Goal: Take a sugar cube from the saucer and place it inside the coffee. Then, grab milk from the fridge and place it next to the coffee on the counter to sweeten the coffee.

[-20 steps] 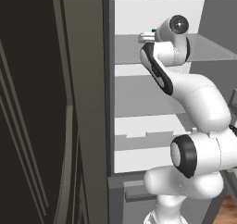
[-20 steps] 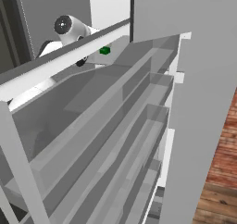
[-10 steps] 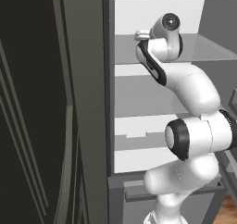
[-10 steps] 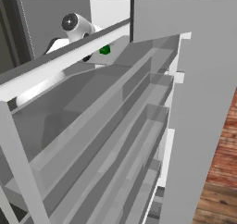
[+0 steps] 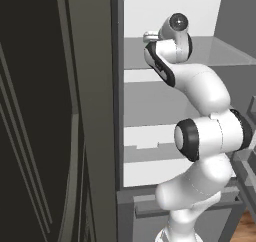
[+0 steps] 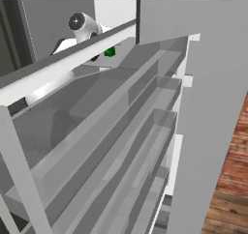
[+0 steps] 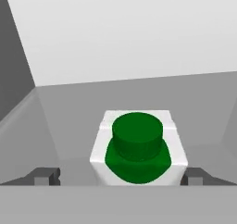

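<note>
The fridge [image 5: 95, 136] stands open in front of me, its tall dark grey frame filling the left of the left base view and its white back wall and grey shelves [image 5: 215, 58] showing behind my arm. In the right base view the door racks [image 6: 121, 146] of the opened door sweep across the picture in pale grey tiers, with a strip of red brick wall [image 6: 235, 155] at the far right edge.

My arm [image 5: 205, 136] rises from the lower right of the left base view, bends at its dark-ringed joints and reaches up into the top compartment of the fridge, where my wrist sits level with the upper shelf.

The milk [image 7: 138, 149] stands upright on that upper shelf, well inside the fridge, with the white back wall behind it and a grey side wall to the left in the hand view. From the hand view I look down on its round green cap and the white top around it. In the right base view a small green patch of the carton [image 6: 110, 51] shows just past my wrist, just below the top rail of the door.

My gripper [image 7: 121, 177] hangs over the carton with its jaws spread wide; one dark fingertip [image 7: 46, 176] shows on each side of the milk, the left one apart from it and the right one close up against it.
</note>
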Motion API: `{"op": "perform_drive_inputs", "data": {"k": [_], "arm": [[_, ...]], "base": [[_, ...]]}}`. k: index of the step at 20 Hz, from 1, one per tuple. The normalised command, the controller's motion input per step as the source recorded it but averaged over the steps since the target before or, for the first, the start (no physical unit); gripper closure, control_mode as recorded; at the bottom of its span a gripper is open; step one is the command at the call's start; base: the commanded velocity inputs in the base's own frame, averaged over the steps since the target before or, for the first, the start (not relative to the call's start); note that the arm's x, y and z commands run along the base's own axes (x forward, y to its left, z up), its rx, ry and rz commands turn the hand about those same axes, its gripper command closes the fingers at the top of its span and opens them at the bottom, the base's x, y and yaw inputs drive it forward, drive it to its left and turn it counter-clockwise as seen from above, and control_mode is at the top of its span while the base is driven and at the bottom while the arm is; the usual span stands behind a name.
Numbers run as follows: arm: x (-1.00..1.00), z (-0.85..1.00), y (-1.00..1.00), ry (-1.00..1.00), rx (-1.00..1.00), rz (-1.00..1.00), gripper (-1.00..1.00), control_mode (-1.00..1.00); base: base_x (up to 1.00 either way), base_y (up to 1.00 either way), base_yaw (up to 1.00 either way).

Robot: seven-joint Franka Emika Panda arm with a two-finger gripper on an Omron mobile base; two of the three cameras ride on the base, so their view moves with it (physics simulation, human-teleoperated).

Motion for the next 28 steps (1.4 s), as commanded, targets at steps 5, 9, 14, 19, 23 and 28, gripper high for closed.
{"op": "perform_drive_inputs", "data": {"k": [5, 9, 14, 19, 23, 28], "arm": [[0.27, -0.04, 0.0, 0.0, 0.0, 0.0, 1.0, -1.0], [0.14, -0.04, -0.03, 0.0, 0.0, 0.0, 1.0, -1.0], [0.0, 0.0, 0.0, 0.0, 0.0, 0.0, 1.0, -1.0], [-0.54, 0.0, 0.0, -0.01, 0.0, 0.0, 1.0, -1.0], [-1.0, 0.08, 0.0, -0.08, 0.0, 0.0, 1.0, -1.0], [-1.0, 0.25, 0.0, -0.1, 0.02, 0.0, 1.0, -1.0]], "base": [[0.0, 0.0, 0.0], [0.0, 0.0, 0.0], [0.0, 0.0, 0.0], [0.0, 0.0, 0.0], [0.0, 0.0, 0.0], [0.0, 0.0, 0.0]]}}
